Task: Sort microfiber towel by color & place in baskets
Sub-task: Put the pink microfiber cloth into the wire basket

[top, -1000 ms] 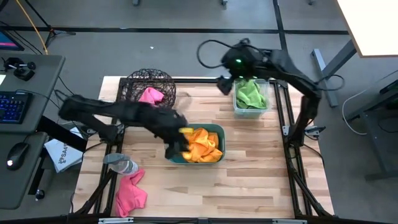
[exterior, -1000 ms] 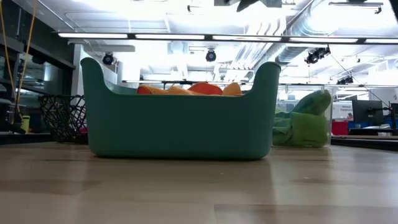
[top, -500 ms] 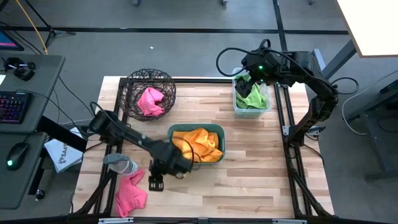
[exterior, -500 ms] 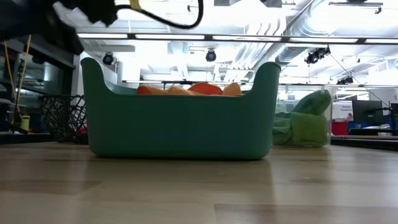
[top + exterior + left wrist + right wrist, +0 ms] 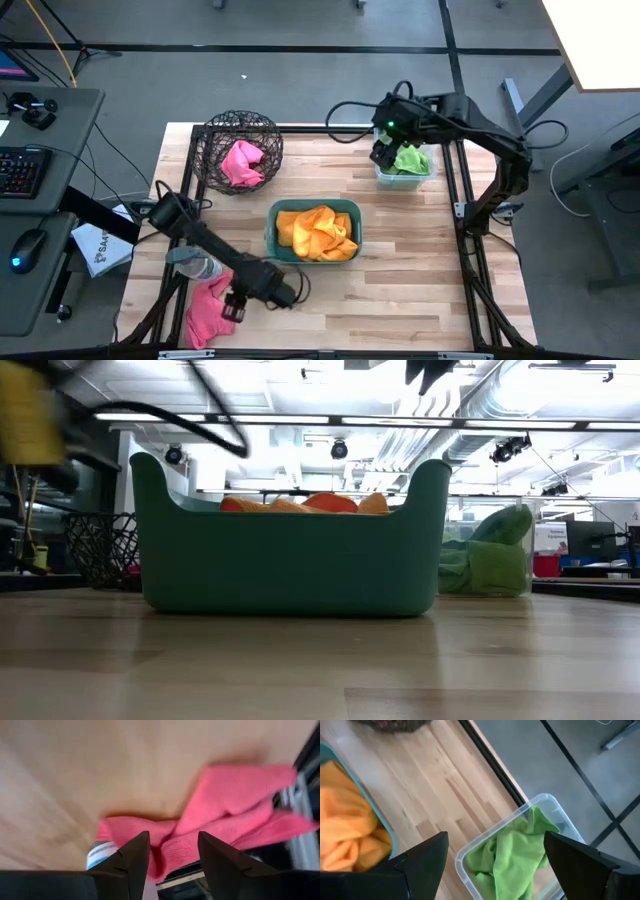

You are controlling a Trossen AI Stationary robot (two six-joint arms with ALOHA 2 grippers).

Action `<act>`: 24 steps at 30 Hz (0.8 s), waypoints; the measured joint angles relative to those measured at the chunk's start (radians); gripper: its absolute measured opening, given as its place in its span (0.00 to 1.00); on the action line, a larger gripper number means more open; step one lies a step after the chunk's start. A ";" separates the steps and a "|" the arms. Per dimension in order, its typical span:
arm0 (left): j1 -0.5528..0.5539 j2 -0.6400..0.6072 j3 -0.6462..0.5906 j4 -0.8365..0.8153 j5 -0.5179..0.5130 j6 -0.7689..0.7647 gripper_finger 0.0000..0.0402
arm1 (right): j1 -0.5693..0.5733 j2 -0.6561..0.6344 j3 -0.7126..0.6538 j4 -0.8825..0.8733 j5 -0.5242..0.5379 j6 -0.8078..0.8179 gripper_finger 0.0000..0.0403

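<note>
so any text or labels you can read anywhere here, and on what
"SAA…", partly cut off: white packet beside the table's left edge, high view.
Bottle label: banded, shows no words I can read.
Signs in the room behind, low view: too small to read.
Towels, baskets: none.

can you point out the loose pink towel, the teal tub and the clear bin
loose pink towel (image 5: 208, 312): high view, middle of the cloth on the table's near left corner
teal tub (image 5: 290, 565): low view, middle of its front wall
clear bin (image 5: 540, 802): right wrist view, on its far rim
</note>
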 joint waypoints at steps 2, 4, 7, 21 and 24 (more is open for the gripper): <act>-0.031 -0.001 -0.012 0.006 0.017 0.064 0.39 | 0.000 0.000 -0.012 -0.001 -0.001 -0.014 0.81; -0.058 -0.001 -0.015 0.032 0.053 0.139 0.39 | 0.000 0.000 -0.010 0.002 -0.001 -0.024 0.81; -0.094 -0.001 -0.015 0.081 0.044 0.188 0.39 | 0.000 -0.007 -0.010 0.003 0.000 -0.022 0.81; -0.130 -0.001 -0.079 0.318 0.044 0.097 0.39 | 0.000 -0.073 -0.009 0.002 0.000 -0.001 0.81; -0.132 -0.001 -0.079 0.315 0.044 0.088 0.39 | 0.000 -0.083 -0.009 0.002 0.000 0.001 0.81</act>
